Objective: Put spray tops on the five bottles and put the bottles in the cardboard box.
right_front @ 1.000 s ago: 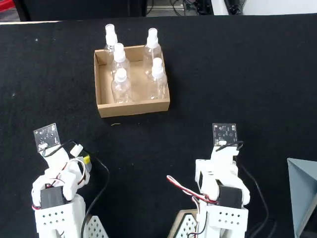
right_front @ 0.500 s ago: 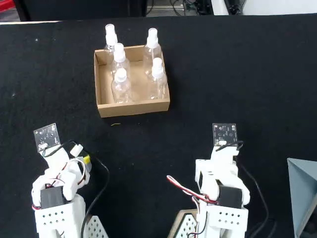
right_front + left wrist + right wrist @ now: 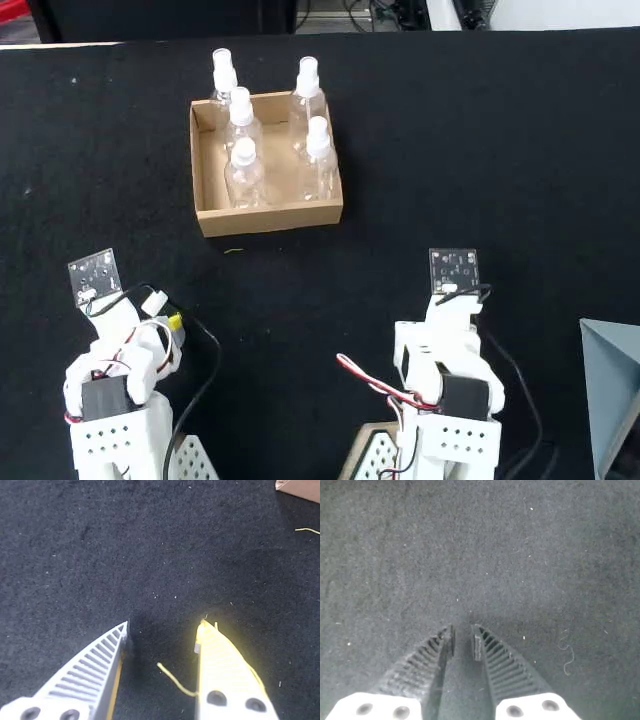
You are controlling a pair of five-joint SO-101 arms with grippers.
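The cardboard box (image 3: 270,216) sits on the black table, far side, left of centre. Several clear bottles with white spray tops stand upright in it: one at the back left (image 3: 222,76), one at the back right (image 3: 306,90), one just behind the middle (image 3: 240,118), and two nearer the front (image 3: 244,170) (image 3: 318,155). Both arms are folded back at the near edge, far from the box. My left gripper (image 3: 164,626) hangs open over bare cloth with nothing between its fingers. My right gripper (image 3: 463,632) is shut and holds nothing.
A grey angular container (image 3: 612,385) stands at the near right edge. A corner of the box (image 3: 300,487) shows in the left wrist view, and a yellow thread (image 3: 172,678) lies by the yellow finger. Black cloth stretches between the arms and the box.
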